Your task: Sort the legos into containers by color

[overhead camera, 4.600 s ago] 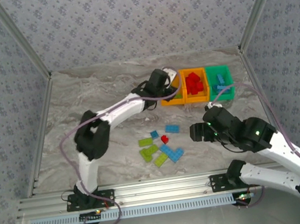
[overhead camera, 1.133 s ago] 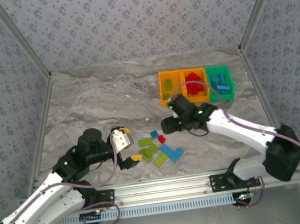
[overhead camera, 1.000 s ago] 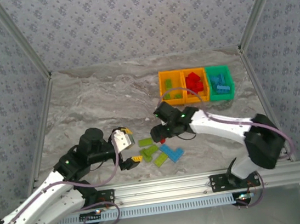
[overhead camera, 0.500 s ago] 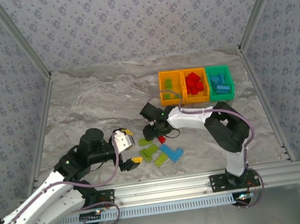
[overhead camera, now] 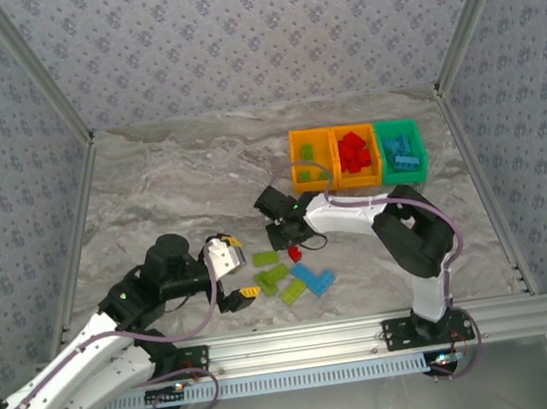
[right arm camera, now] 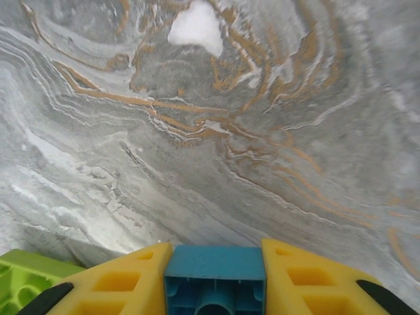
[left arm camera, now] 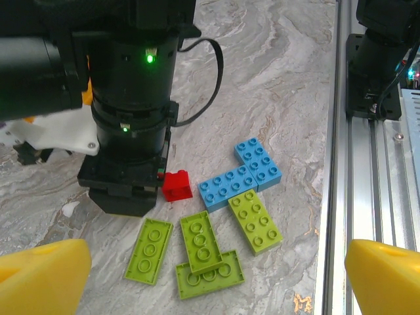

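My right gripper [overhead camera: 280,238] reaches down at the far edge of the lego pile and is shut on a light blue brick [right arm camera: 214,270], which sits between its yellow fingers [right arm camera: 125,279]. Just right of it lies a small red brick [left arm camera: 176,186]. In front lie joined light blue bricks [left arm camera: 239,177] and lime green bricks [left arm camera: 200,239], one stacked on another. My left gripper [left arm camera: 213,279] hovers open on the near-left side of the pile, apart from every brick. At the back right stand the containers: an orange bin [overhead camera: 295,164] with green bricks, an orange bin [overhead camera: 359,184] with red ones, and a green bin [overhead camera: 422,157] with blue ones.
The right forearm [overhead camera: 356,216] stretches from the pile toward the right, in front of the bins. A metal rail [overhead camera: 302,342] runs along the table's near edge, close to the pile. Papered walls enclose the marbled tabletop [overhead camera: 169,178] at the left, back and right.
The left arm pulled back from the bins to the near left. The right gripper swung left to the pile and is now over the blue brick, still moving.
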